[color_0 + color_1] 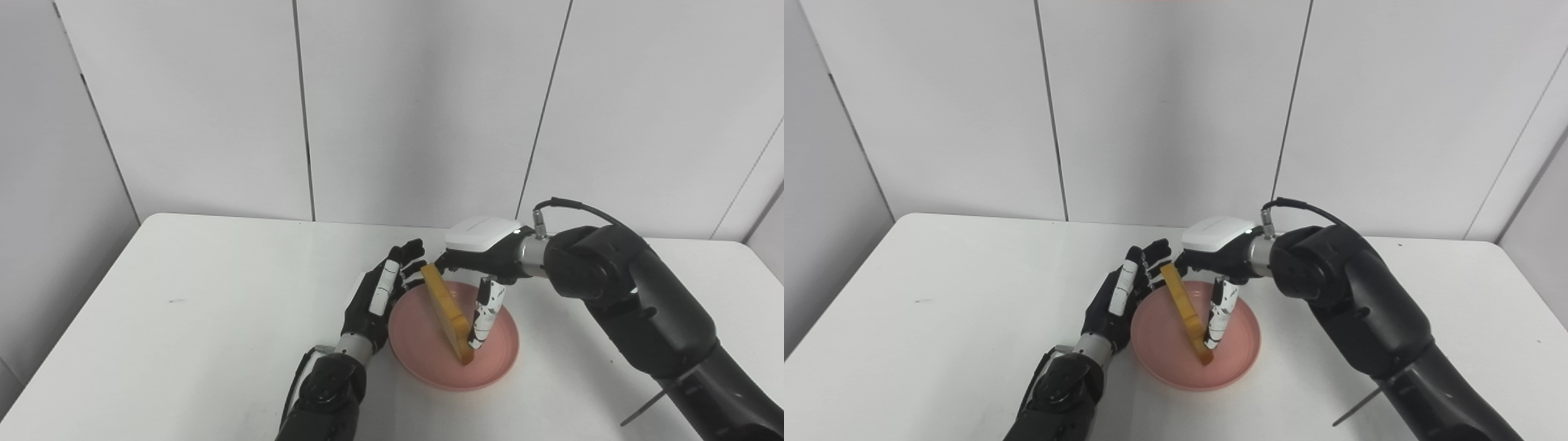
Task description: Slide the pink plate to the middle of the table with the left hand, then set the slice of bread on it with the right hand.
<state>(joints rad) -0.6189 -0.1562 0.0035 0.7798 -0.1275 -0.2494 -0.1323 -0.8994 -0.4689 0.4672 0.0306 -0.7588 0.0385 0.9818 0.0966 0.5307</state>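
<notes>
The pink plate (422, 349) lies near the middle of the white table (184, 318). The slice of bread (446, 309) stands on edge in the plate, tilted, with its lower end on the plate's floor. My right hand (484, 245) is above the plate and shut on the bread, fingers at its upper end and one finger (484, 318) down its right side. My left hand (376, 294) is open, fingers stretched out, right beside the plate's left rim; I cannot tell whether it touches the rim. The plate (1164, 343) and bread (1185, 306) also show in the right eye view.
White wall panels stand close behind the table's far edge. The table's left and far edges are in view. A thin dark rod (643, 409) sticks out under my right forearm, above the table.
</notes>
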